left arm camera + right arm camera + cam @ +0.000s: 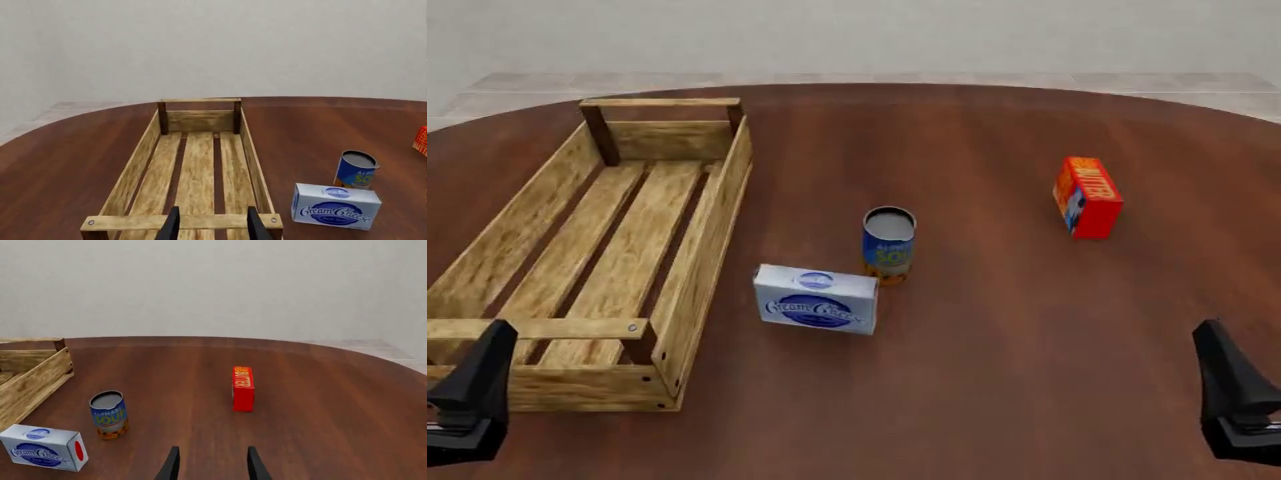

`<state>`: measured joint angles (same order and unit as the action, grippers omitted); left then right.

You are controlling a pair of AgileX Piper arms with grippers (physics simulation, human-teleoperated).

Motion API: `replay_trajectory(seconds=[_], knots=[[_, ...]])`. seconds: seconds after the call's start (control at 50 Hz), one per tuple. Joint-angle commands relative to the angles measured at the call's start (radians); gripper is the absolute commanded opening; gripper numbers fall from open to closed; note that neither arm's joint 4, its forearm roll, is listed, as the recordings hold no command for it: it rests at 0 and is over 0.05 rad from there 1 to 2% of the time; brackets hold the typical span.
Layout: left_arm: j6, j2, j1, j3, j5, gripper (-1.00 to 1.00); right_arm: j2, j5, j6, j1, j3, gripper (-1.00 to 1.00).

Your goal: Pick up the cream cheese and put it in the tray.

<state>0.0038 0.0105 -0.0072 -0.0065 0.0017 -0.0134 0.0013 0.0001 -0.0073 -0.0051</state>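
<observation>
Worktop carries the tray at left; cheese lies just right of it, touching nothing, beside a can. Left end effector and right end effector hover near, both open, empty, well apart from the cheese.

A blue-and-orange can stands upright near the middle of the dark brown wooden surface, its grey top showing. Well apart to its right, a red-orange butter box stands on its long edge.
</observation>
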Motion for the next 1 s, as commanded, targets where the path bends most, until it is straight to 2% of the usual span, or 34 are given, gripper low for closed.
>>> replay_trajectory(seconds=[0.02,0.1,0.18,0.24,0.3,0.38,0.52,0.66,0.74,0.8,0.82,0.88,0.92,1.0], knots=[[-0.003,-0.007,-0.013,-0.006,0.010,1.00,0.005,-0.002,-0.001,0.000,0.002,1.00],[0.003,-0.007,-0.023,-0.039,0.028,1.00,0.004,-0.003,-0.001,0.001,0.002,1.00],[-0.013,-0.008,-0.038,-0.113,0.094,1.00,0.002,-0.003,-0.003,0.001,0.003,1.00],[-0.053,-0.003,-0.075,-0.185,0.168,1.00,0.003,-0.003,-0.002,0.000,0.003,1.00],[-0.019,-0.001,-0.094,-0.240,0.199,1.00,0.001,-0.004,-0.001,-0.001,0.003,1.00],[-0.021,0.032,-0.101,-0.294,0.215,1.00,0.002,-0.003,-0.001,-0.001,0.003,1.00],[0.001,0.068,-0.120,-0.313,0.193,1.00,0.000,-0.005,0.002,-0.002,0.004,1.00],[0.061,0.130,-0.236,-0.372,0.172,1.00,-0.001,-0.004,0.000,-0.001,0.003,1.00],[0.103,0.162,-0.278,-0.369,0.145,1.00,0.001,-0.004,0.001,-0.004,0.003,1.00],[0.098,0.211,-0.291,-0.380,0.111,1.00,0.001,-0.003,0.000,-0.002,0.003,1.00],[0.122,0.235,-0.325,-0.383,0.097,1.00,0.000,-0.004,0.000,-0.001,0.004,1.00],[0.149,0.252,-0.335,-0.391,0.080,1.00,0.006,-0.005,-0.003,0.000,0.004,1.00],[0.135,0.300,-0.352,-0.412,0.061,1.00,0.004,-0.005,-0.011,0.006,0.004,1.00],[0.156,0.371,-0.362,-0.437,0.025,1.00,0.007,-0.004,-0.010,0.006,0.004,1.00]])
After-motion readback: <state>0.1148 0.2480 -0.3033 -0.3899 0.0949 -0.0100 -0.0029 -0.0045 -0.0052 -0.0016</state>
